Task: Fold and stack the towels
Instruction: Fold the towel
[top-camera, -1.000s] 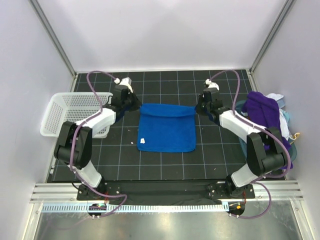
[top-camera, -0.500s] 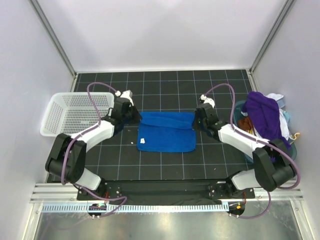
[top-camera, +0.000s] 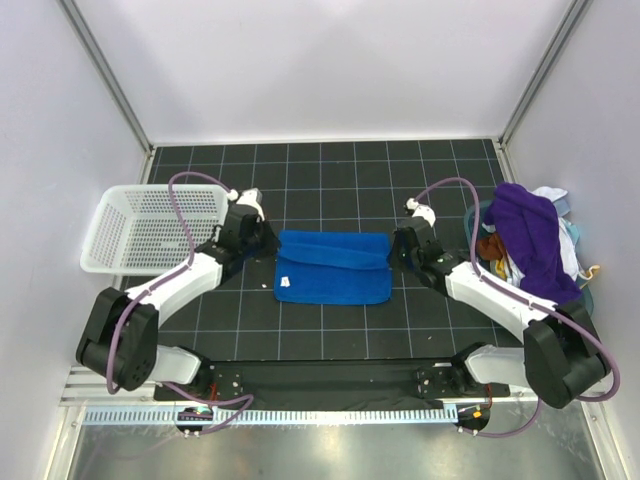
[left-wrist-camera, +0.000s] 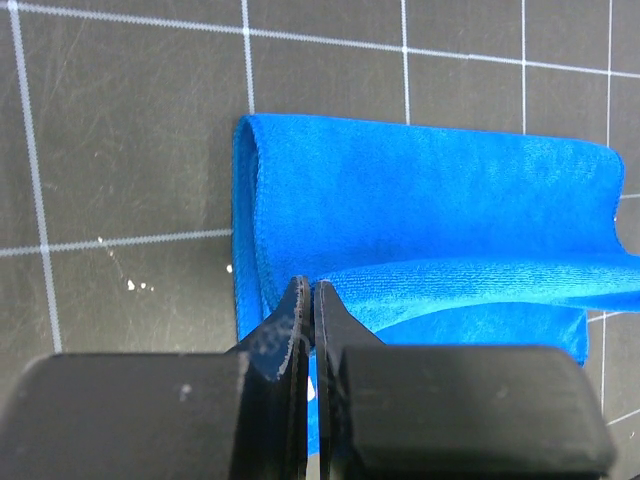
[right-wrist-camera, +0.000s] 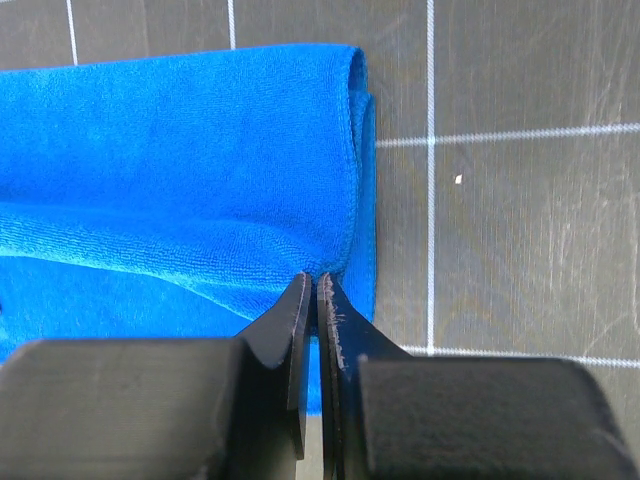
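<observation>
- The blue towel (top-camera: 333, 268) lies in the middle of the top view on the black gridded mat (top-camera: 330, 180), between the two arms. It is doubled over, and the edge of the upper layer runs across it from left to right.
- A small white tag (top-camera: 285, 282) shows at the towel's lower left.
- The left gripper (top-camera: 266, 243) sits at the towel's left end. Its jaws are clenched on the blue cloth.
- In the left wrist view the fingertips (left-wrist-camera: 298, 302) meet at bottom centre, pinching the corner of the folded-over layer. The rest of the towel spreads up and to the right.
- The right gripper (top-camera: 398, 250) sits at the towel's right end, also clamped on the cloth.
- In the right wrist view its fingertips (right-wrist-camera: 297, 298) close on the towel's hem at lower centre (only a hairline gap shows between them). The blue fills the upper left of the frame.
- The purple towel (top-camera: 528, 232) is heaped at the right edge of the top view, draped over a bin (top-camera: 588, 300), well apart from the blue one.
- A white perforated basket (top-camera: 140, 225) stands at the left edge, just beside the left arm.
</observation>
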